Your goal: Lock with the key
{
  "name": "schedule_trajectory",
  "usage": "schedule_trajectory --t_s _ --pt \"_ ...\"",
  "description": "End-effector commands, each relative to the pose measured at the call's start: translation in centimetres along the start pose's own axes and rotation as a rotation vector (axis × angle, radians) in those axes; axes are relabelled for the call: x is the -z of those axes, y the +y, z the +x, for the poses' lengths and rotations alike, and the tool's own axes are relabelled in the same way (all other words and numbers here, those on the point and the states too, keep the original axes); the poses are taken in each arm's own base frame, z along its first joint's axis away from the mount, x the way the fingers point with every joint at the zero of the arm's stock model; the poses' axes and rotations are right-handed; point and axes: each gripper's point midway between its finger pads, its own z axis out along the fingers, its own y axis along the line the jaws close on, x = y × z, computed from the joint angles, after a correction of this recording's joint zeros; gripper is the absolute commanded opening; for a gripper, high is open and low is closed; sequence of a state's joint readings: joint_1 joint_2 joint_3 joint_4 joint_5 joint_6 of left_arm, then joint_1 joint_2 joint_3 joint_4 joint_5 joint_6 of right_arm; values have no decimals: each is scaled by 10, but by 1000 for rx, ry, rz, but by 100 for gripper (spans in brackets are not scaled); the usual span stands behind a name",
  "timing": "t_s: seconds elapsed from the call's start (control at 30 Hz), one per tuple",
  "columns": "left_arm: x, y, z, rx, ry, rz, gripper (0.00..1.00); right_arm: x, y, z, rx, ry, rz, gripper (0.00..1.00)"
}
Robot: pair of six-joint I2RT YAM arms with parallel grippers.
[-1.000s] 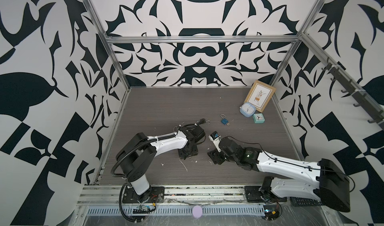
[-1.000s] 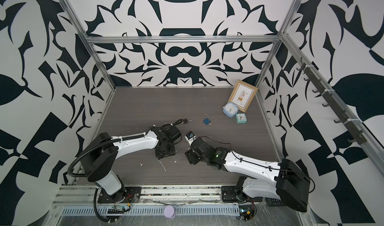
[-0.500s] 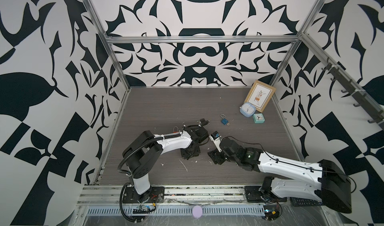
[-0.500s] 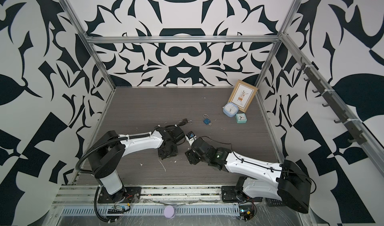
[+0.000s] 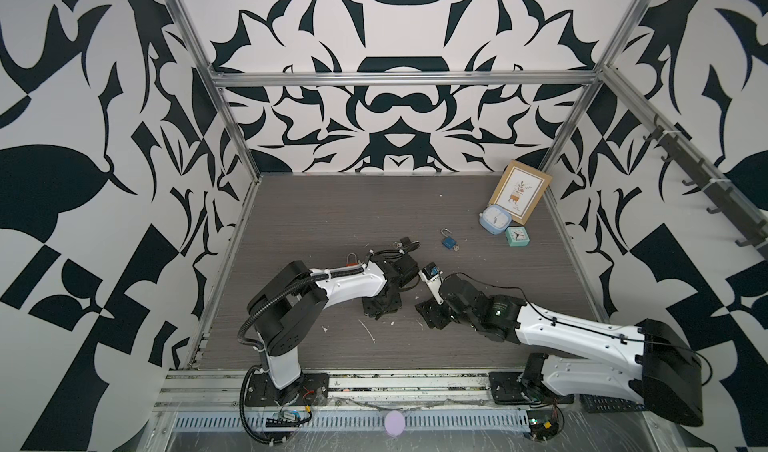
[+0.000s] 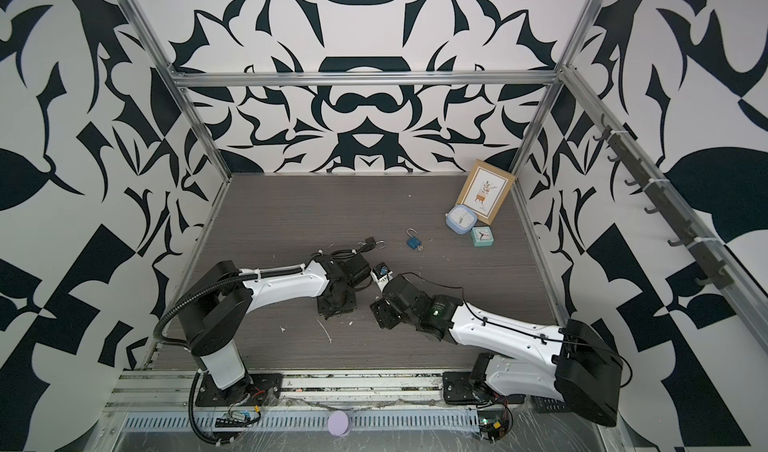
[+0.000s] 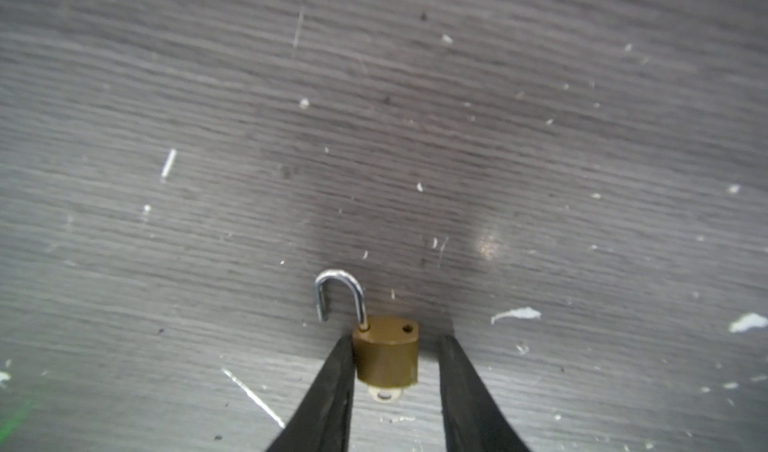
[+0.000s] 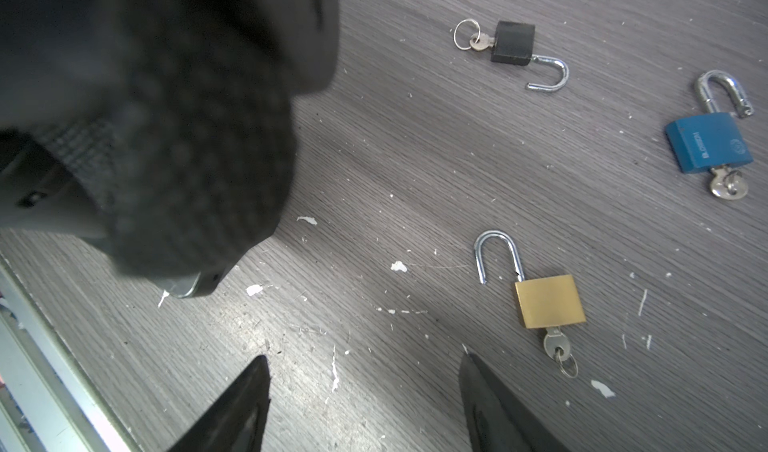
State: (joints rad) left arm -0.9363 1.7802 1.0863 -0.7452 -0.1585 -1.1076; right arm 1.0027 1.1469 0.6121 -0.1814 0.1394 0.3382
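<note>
Left fingers [image 7: 332,387] straddle the brass padlock [image 7: 386,352], per the left wrist view. One finger touches the lock body, and we see a thin gap between the other finger and the body. So they're apart, not clamped.

Shackle [image 7: 336,274] is swung open, with its free end clear of the body and its hole showing on the top face. Key [image 7: 384,394] sits in the end opposite the shackle; only its bow shows. We can't tell whether the lock rests on the table [image 5: 332,205] or is off it. In both top views the left arm's black wrist hides this lock, and the spot is front-centre of the table.

Right fingers [image 8: 241,412] are wide apart, with only bare table between them. In both top views they sit just right of the left wrist, close but not touching.

The right wrist view also shows three more padlocks lying flat, each with an open shackle and a key inserted. The second brass padlock [image 8: 548,300] is nearest the right fingers. The black padlock [image 8: 512,42] and blue padlock [image 8: 708,142] are further out. All three are well apart.

Far right corner: picture frame [image 5: 519,190] propped up, with a pale blue clock [image 5: 494,218] and teal clock [image 5: 516,236] in front of it. White flecks are scattered across the table.
</note>
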Motion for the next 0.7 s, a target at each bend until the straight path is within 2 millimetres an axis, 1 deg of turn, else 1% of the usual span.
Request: schedule_trajectory --t_s 0.0,0.13,0.3,0.43,0.5,0.53,0.67 --pt "-13 18 4 10 9 -79 34 3 1 -15 -9 -39 5 74" --pt "-15 19 5 8 10 -76 29 3 2 -15 -7 -35 5 74" --pt "-14 20 5 5 3 -74 20 4 2 -17 -7 -36 8 74" --pt "-9 21 1 -10 -20 -73 9 6 -1 -21 -15 -49 27 74" --pt "-1 19 -5 -41 -50 -60 1 11 -10 -29 -45 -87 78 74" --pt "2 17 -7 -64 -64 -48 0 15 -14 -34 -58 -106 96 74" --pt "29 1 -22 -199 -148 48 0 38 -32 -55 -133 -205 166 75"
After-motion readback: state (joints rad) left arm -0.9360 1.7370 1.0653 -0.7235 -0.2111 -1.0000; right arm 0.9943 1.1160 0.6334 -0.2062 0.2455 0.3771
